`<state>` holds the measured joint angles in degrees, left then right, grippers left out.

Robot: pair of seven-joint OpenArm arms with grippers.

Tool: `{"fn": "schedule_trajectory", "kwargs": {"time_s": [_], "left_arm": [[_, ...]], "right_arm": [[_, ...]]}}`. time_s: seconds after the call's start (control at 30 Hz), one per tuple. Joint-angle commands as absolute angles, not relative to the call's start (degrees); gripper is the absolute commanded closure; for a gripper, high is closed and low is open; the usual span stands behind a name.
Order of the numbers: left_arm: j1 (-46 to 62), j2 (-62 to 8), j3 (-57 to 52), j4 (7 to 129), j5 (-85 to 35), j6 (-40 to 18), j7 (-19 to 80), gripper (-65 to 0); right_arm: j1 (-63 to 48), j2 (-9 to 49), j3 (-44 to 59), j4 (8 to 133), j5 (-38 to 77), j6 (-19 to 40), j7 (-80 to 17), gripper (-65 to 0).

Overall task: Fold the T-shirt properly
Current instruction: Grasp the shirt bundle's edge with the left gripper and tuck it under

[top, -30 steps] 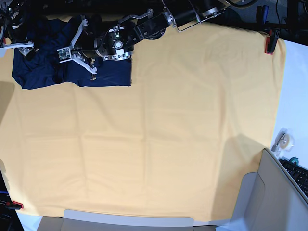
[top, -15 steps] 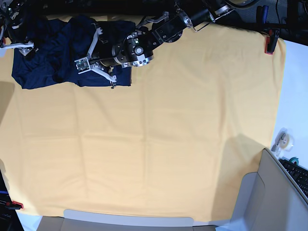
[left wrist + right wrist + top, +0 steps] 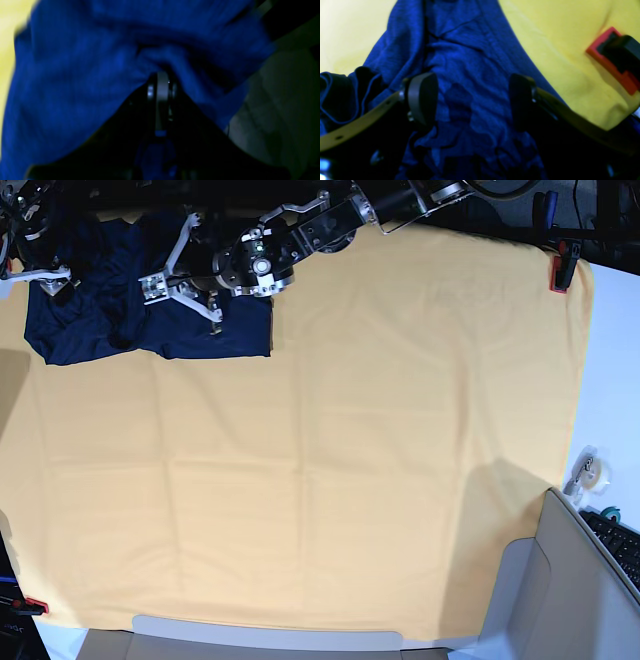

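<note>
The dark navy T-shirt [image 3: 150, 320] lies crumpled at the far left corner of the yellow cloth [image 3: 330, 450]. My left gripper [image 3: 152, 286] reaches in from the back right and rests over the shirt's middle. In the left wrist view its fingers [image 3: 162, 83] are pressed together, with a bunch of the T-shirt [image 3: 75, 75] gathered at their tips. My right gripper [image 3: 42, 277] is at the shirt's left end. In the right wrist view the right gripper [image 3: 471, 100] stands open over wrinkled T-shirt fabric [image 3: 470, 62], with nothing pinched between its pads [image 3: 422, 97].
Red clamps [image 3: 560, 268] [image 3: 30, 605] [image 3: 612, 62] pin the cloth's corners. A tape roll [image 3: 588, 470], a keyboard [image 3: 622, 542] and a grey bin [image 3: 560, 580] sit off the cloth at the right. The cloth spreads flat across the table.
The left arm, which had swung right and nearer half a second ago, has pulled back up and to the left over the shirt. The right gripper has not moved.
</note>
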<state>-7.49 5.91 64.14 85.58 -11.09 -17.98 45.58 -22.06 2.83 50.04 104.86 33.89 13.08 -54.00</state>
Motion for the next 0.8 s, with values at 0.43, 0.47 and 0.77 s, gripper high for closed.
{"fn": "schedule_trajectory", "kwargs": {"time_s": [0.43, 0.47, 0.77], "left_arm": [[-12.44, 9.0, 70.81, 77.23, -11.91, -18.33, 29.05, 0.0], [-12.53, 9.0, 70.81, 77.23, -11.91, -18.33, 27.74, 0.0], [-12.7, 9.0, 70.2, 77.41, -11.91, -18.33, 24.66, -0.1]], "right_arm": [[-22.37, 3.65, 50.33, 105.8, 34.42, 13.32, -52.88, -42.8], [-22.37, 3.65, 50.33, 105.8, 34.42, 13.32, -52.88, -42.8], [-22.37, 3.82, 50.42, 105.8, 34.42, 13.32, -52.88, -42.8]]}}
